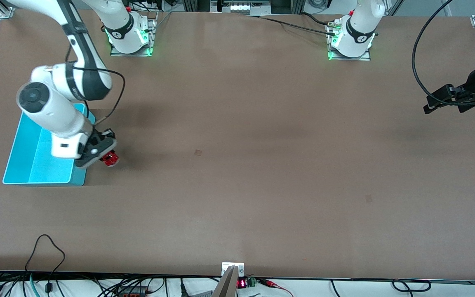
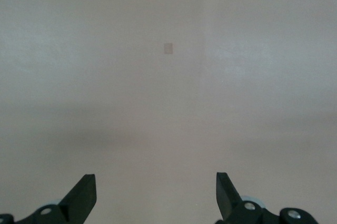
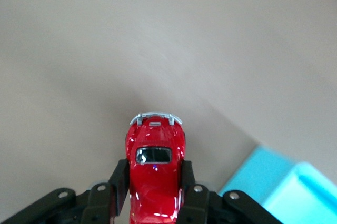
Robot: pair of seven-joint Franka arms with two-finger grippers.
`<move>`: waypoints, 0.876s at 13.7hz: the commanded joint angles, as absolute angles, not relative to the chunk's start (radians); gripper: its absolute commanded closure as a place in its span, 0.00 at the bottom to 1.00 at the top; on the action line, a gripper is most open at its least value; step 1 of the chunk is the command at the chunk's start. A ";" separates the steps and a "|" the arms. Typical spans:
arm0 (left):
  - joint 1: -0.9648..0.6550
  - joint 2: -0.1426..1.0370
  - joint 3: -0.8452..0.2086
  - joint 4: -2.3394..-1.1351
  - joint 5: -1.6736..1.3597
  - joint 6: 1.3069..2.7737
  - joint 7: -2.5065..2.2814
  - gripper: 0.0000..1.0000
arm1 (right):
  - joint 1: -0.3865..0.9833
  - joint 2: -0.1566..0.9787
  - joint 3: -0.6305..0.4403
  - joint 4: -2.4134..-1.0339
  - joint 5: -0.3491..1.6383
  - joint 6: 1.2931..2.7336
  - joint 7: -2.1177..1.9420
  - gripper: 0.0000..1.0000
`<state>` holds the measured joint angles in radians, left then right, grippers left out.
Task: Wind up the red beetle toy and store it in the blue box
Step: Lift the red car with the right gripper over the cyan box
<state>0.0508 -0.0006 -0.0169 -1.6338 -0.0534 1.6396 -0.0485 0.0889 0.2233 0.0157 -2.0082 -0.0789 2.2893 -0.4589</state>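
Two pincers: right pincer point(image 3: 156, 182) clamped across the red beetle toy point(image 3: 155, 163) flanks beside the blue box point(image 1: 35, 161); looks light, glossy, probably slippery. Left pincer point(image 2: 156, 197) waits, fingers apart.

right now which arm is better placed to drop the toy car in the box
Right: the right gripper is shut on the toy car right beside the blue box. The left gripper waits open at the table's other end.
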 commanded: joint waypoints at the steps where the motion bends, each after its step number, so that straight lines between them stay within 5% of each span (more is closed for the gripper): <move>1: 0.052 -0.012 -0.015 -1.641 -0.038 1.647 -0.023 0.00 | 0.184 0.183 -0.191 -1.983 -0.064 2.169 -0.290 0.99; 4: 0.052 -0.012 -0.015 -1.641 -0.038 1.657 -0.023 0.00 | 0.261 0.190 -0.397 -1.968 -0.061 2.152 -0.279 0.99; 8: 0.052 -0.012 -0.017 -1.641 -0.032 1.658 -0.023 0.00 | 0.198 0.261 -0.429 -1.997 -0.061 2.170 -0.295 1.00; 12: 0.052 -0.012 -0.017 -1.641 -0.023 1.672 -0.023 0.00 | 0.143 0.278 -0.430 -2.141 -0.071 2.345 -0.310 1.00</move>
